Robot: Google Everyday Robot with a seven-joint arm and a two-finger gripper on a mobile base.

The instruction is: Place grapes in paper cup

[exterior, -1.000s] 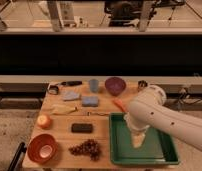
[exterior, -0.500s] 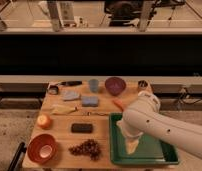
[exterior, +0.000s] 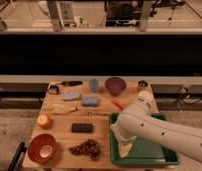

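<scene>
Since a moment ago your arm (exterior: 159,132) has swung further left, and the tool (exterior: 125,148) has come down over the left end of the green tray (exterior: 150,153), closer to the grapes than it was. Nothing else on the bench (exterior: 59,135) has shifted.

Your tool is released and grips nothing. It points downward just inside the tray's left wall and is apart from the grapes.

You find the grapes (exterior: 86,148) lying on the bench near its front edge, a dark reddish bunch. They sit between the orange bowl (exterior: 33,146) to their left and the tray to their right, touching neither. A pale round shape (exterior: 44,149) rests inside that bowl. Just behind the grapes lies a dark rectangular block (exterior: 81,128), and left of it, behind the bowl, a small orange round thing (exterior: 44,120).

Along the back of the bench you see the blue-grey cup (exterior: 94,85), the purple bowl (exterior: 115,89) beside it, and the small dark tin (exterior: 142,85) further right. The carrot (exterior: 118,104) lies in front of the purple bowl, with its right end hidden by your arm. Two blue pads (exterior: 71,95) lie left of the carrot.
</scene>
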